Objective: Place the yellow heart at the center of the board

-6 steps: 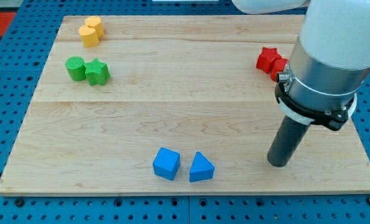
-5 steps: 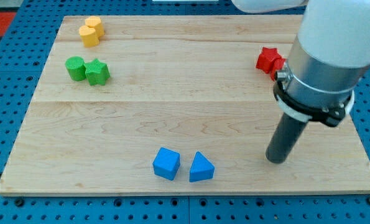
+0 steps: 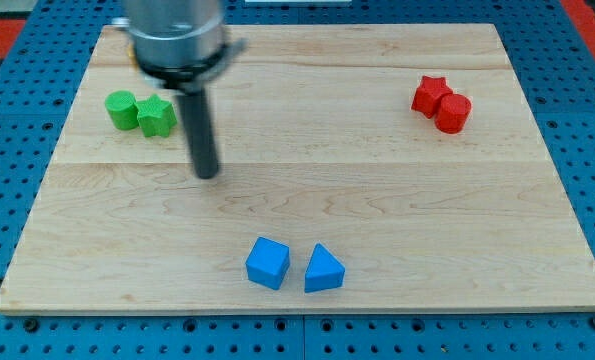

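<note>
Just a sliver of yellow on show right now: the yellow heart's left edge. The rest of it is tucked behind the arm's grey housing [image 3: 177, 40] up at the view's top left. So the heart lies up and a bit left of my tip [image 3: 207, 174], toward the far corner, with the board's centre off to the tip's right. That's the wrong side for pushing, so the tip would need to get round past the heart to its top-left side before shoving it down and right. I can't tell which way the heart is turned. The tip is just a plain rod end with nothing to open or close. It's moving fast just above bare wood and touching no block. Closest to it are two green blocks, a round one [image 3: 122, 109] and a star-ish one [image 3: 157, 116], touching each other just up-left of the tip. Bottom middle has a blue cube [image 3: 268, 263] and a blue triangle [image 3: 324, 269]. A red star [image 3: 432, 95] and a red cylinder [image 3: 453, 112] sit far right.
</note>
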Controlling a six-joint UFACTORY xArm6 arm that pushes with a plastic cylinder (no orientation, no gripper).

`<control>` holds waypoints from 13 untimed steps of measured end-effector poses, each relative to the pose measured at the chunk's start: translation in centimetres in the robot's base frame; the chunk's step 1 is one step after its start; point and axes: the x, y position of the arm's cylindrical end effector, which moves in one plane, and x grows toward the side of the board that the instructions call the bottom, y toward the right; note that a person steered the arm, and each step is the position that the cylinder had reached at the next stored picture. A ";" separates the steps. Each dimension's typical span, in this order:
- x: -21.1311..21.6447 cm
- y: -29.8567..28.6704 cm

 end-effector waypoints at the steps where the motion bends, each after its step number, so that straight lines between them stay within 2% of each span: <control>1: -0.6 -8.3; 2: -4.6 -11.2; 4: -13.5 -11.7; 5: -16.7 -11.8; 9: -20.0 -10.4; 10: -17.8 -5.5; 12: -18.0 1.2; 13: -17.0 7.7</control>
